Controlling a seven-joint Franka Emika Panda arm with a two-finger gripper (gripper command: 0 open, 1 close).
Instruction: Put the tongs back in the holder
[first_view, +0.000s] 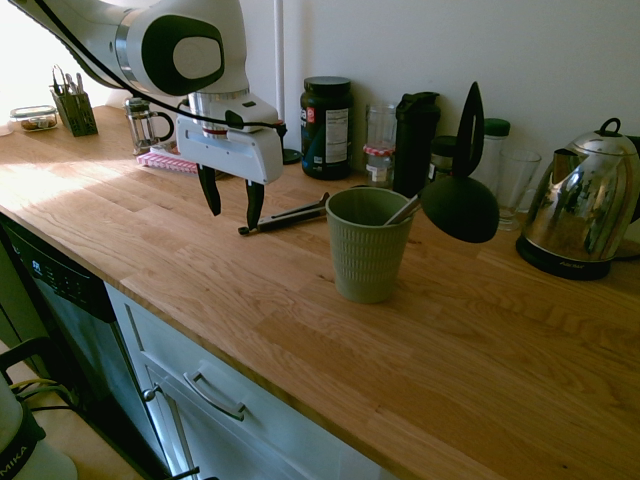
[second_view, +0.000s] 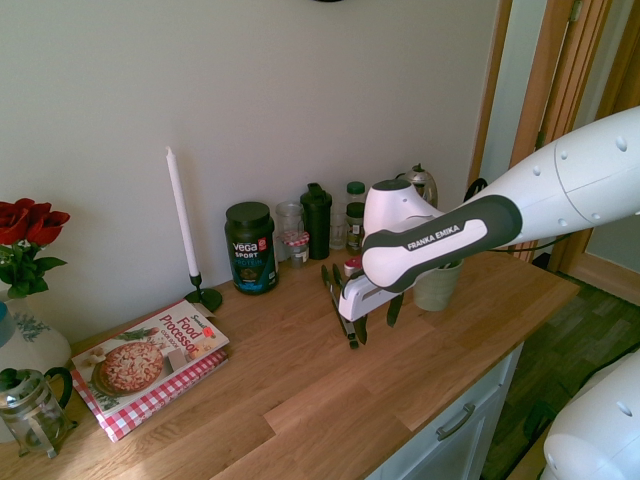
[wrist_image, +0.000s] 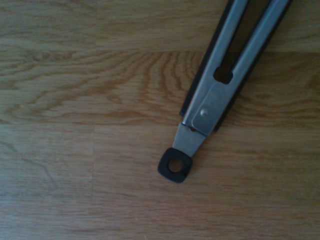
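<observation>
A: Claw state?
B: Gripper (first_view: 232, 206) open, 2 dark fingers (first_view: 209, 190) spread and pointing down, nothing between them. Hovering above the countertop (first_view: 300, 300), over the hinge end of the tongs (first_view: 285, 217).

A: Location of tongs?
B: Flat on the countertop, toward its back edge, just beside the holder (first_view: 367, 245) on the arm's side; touching or apart from it, cannot tell. Wrist view: hinged end with black hanging loop (wrist_image: 175, 165), 2 silvery arms closed side by side, bare wood all round.

A: Holder?
B: Sage-green ribbed cup, upright, mid-depth on the countertop. Holding at least 2 utensils, 1 with a narrow black upright head, 1 large black and spoon-shaped, handle inside, bowl leaning out over the rim toward the kettle (first_view: 580, 205).

A: Along the back edge?
B: Dark supplement tub (first_view: 326, 127), glass jar (first_view: 379, 145), black bottle (first_view: 414, 142), kettle at the far end.

A: Second exterior view?
B: White candle (second_view: 181, 215) near the wall, cookbook (second_view: 150, 355) on a checked cloth toward the back edge, French press (second_view: 35, 410) at the corner beside it, red roses (second_view: 25, 235) above. Holder partly hidden behind the arm
</observation>
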